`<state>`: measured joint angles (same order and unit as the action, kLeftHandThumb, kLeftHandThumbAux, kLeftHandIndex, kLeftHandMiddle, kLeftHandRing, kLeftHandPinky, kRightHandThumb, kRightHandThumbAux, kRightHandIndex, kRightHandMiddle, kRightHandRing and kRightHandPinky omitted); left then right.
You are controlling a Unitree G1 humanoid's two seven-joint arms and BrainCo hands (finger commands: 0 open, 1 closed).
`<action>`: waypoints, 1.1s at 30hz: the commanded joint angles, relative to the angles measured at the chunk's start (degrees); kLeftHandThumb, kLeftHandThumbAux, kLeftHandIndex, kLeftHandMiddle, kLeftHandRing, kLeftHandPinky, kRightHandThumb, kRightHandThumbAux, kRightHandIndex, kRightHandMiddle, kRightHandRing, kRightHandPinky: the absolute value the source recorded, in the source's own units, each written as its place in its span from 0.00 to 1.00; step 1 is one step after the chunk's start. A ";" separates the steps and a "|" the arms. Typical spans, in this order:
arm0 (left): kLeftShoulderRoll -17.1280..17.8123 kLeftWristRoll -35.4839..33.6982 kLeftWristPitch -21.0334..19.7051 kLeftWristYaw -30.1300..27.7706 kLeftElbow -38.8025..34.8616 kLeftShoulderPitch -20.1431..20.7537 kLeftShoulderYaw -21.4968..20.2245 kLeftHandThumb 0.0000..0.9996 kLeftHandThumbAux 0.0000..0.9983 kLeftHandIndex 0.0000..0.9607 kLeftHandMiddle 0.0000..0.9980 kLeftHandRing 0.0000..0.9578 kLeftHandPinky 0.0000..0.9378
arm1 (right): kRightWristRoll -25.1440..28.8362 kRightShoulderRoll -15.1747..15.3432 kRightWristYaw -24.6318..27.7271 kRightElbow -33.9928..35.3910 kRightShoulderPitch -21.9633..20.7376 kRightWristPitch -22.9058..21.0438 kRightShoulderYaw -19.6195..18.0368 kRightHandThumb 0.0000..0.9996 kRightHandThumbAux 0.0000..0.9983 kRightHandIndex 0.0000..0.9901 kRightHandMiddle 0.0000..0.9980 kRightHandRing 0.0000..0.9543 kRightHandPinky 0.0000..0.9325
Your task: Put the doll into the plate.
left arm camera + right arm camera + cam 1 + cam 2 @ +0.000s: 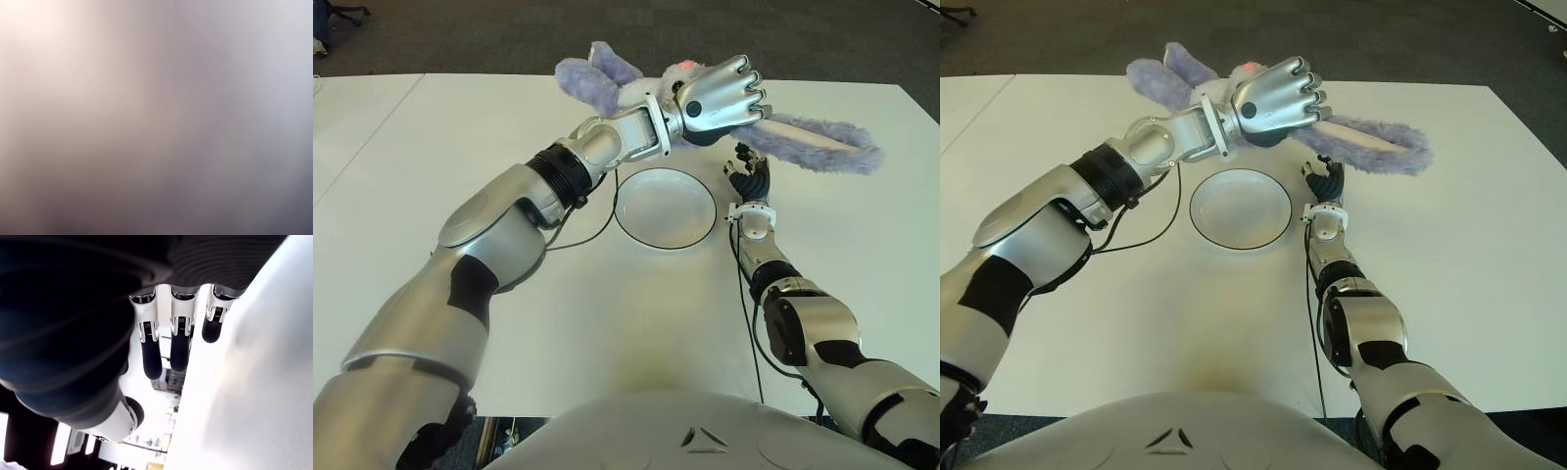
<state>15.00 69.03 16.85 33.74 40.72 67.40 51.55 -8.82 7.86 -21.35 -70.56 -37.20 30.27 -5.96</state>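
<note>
The doll (607,80) is a purple plush rabbit with long ears, one ear (822,149) trailing out to the right. My left hand (720,98) is shut on it and holds it in the air just beyond the far right rim of the white plate (664,208). The plate has a dark rim, holds nothing, and lies on the white table (607,323). My right hand (747,178) shows just right of the plate, under the hanging ear, its fingers (150,347) straight and holding nothing. The left wrist view shows only a blur of fur.
A black cable (582,230) loops from my left forearm over the table to the left of the plate. Another cable (747,313) runs along my right forearm. Dark carpet (489,39) lies beyond the table's far edge.
</note>
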 commanded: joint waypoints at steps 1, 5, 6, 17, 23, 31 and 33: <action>-1.35 -1.32 -0.76 -0.58 0.64 -5.23 -0.78 0.74 0.69 0.46 0.80 0.85 0.88 | 0.70 -3.77 1.54 -6.84 10.49 -6.37 -0.62 0.69 0.86 0.24 0.25 0.22 0.14; -2.11 -1.16 -1.58 -0.30 0.75 -7.33 -0.86 0.74 0.69 0.46 0.80 0.85 0.89 | 0.91 -3.84 1.89 -6.83 10.45 -6.44 -0.90 0.71 0.86 0.24 0.25 0.22 0.13; -2.54 -1.51 -2.12 -0.60 0.42 -8.52 -1.15 0.74 0.69 0.46 0.80 0.85 0.89 | 1.01 -3.85 2.11 -6.84 10.42 -6.61 -1.00 0.72 0.85 0.24 0.25 0.23 0.13; -4.53 -3.60 -6.50 -6.57 -3.70 -14.51 -3.54 0.74 0.69 0.46 0.80 0.85 0.88 | 0.93 -3.87 2.19 -6.84 10.44 -7.23 -1.56 0.72 0.86 0.24 0.24 0.20 0.10; -3.51 -4.29 -9.15 -12.76 -10.23 -18.77 -5.33 0.74 0.69 0.46 0.80 0.84 0.87 | 0.95 -3.87 2.72 -6.78 10.67 -6.56 -1.99 0.67 0.87 0.26 0.25 0.23 0.16; -2.02 -5.41 -12.71 -18.82 -22.39 -27.38 -8.06 0.75 0.69 0.46 0.79 0.84 0.87 | 0.74 -3.81 2.87 -6.92 10.44 -6.95 -2.26 0.60 0.88 0.24 0.25 0.22 0.19; -1.78 -5.42 -13.58 -20.66 -25.24 -29.12 -8.46 0.75 0.69 0.46 0.79 0.84 0.87 | 0.51 -3.74 2.78 -6.96 10.36 -7.28 -2.07 0.58 0.88 0.24 0.25 0.22 0.19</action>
<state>11.39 65.06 5.69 18.31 21.10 44.49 44.67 -8.71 7.56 -19.49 -70.52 -37.23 30.22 -7.87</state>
